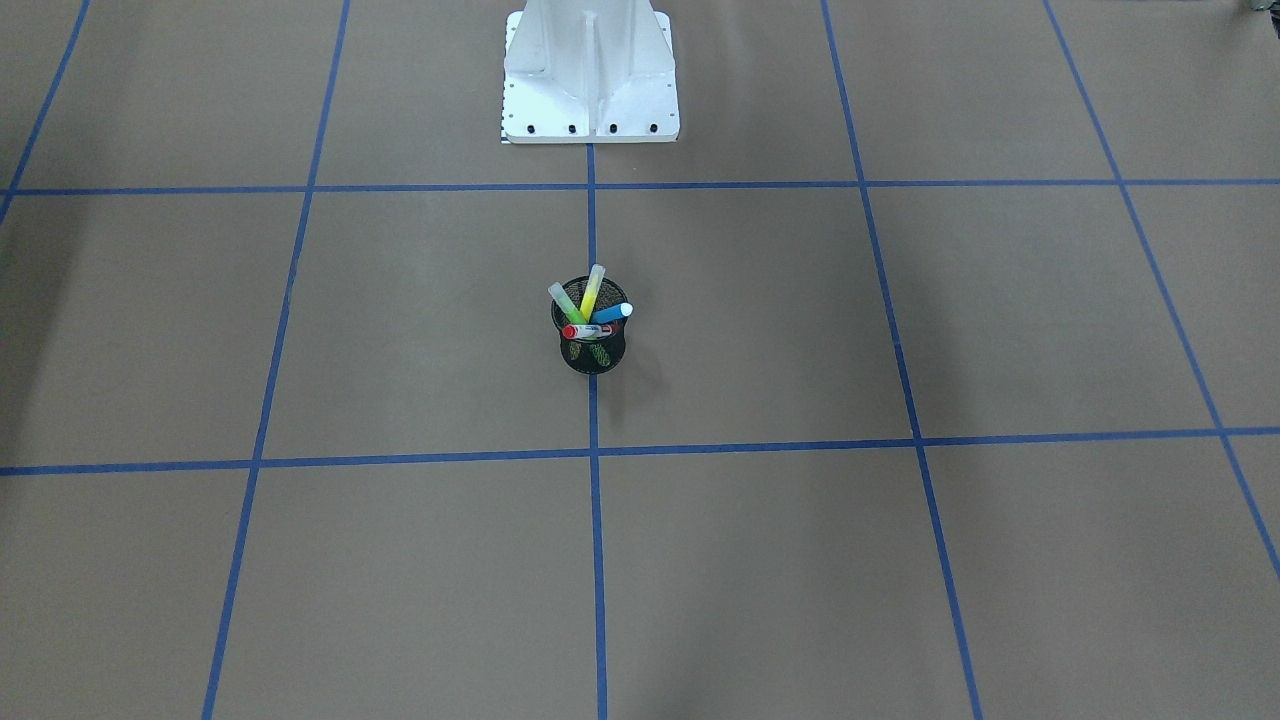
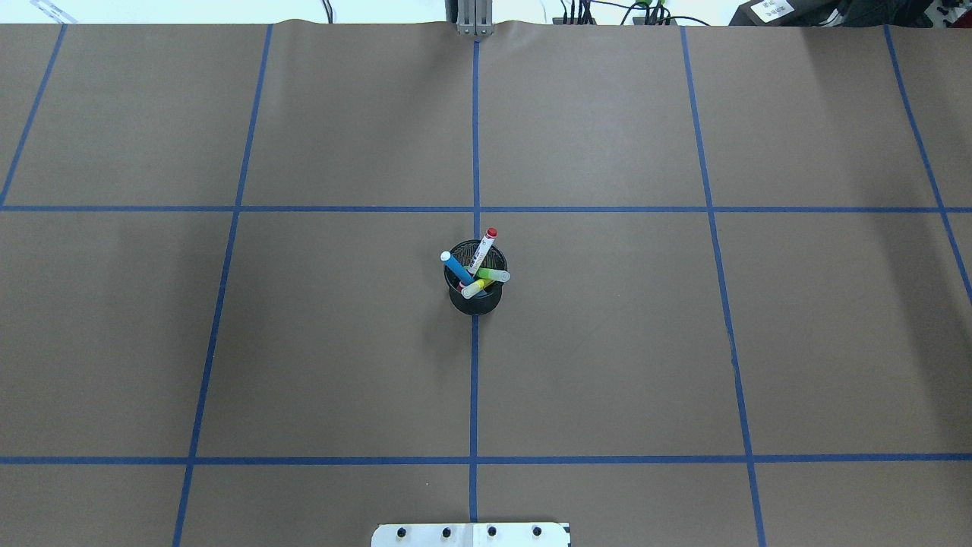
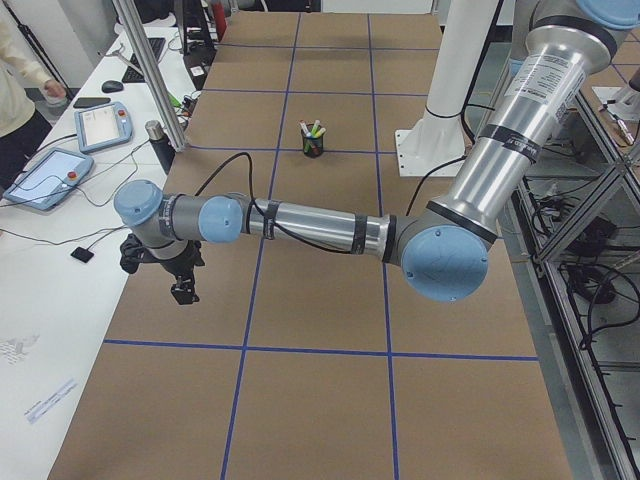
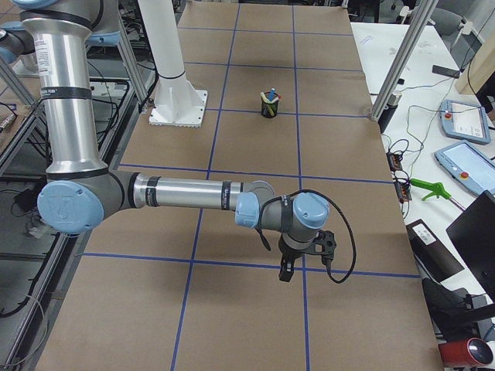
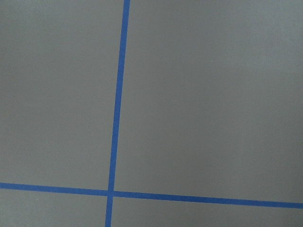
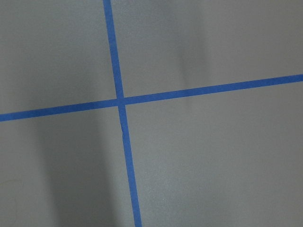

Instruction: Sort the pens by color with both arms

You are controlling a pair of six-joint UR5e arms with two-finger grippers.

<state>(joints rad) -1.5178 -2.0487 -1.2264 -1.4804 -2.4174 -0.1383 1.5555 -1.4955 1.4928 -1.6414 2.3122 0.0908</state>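
Four pens stand in a black mesh cup (image 1: 592,354) at the table's middle: a blue pen (image 1: 612,314), a red-and-white pen (image 1: 588,331), a green pen (image 1: 563,298) and a yellow pen (image 1: 593,288). The cup also shows in the overhead view (image 2: 474,301). My left gripper (image 3: 183,292) hangs over the table far from the cup, seen only in the exterior left view. My right gripper (image 4: 286,272) hangs far from the cup at the other end, seen only in the exterior right view. Both are open. Both wrist views show only brown table and blue tape.
The white metal base (image 1: 590,95) stands behind the cup on the robot's side. Blue tape lines divide the brown table into squares. A side bench with tablets (image 3: 45,178) and an operator (image 3: 20,70) lies beyond the table's far edge.
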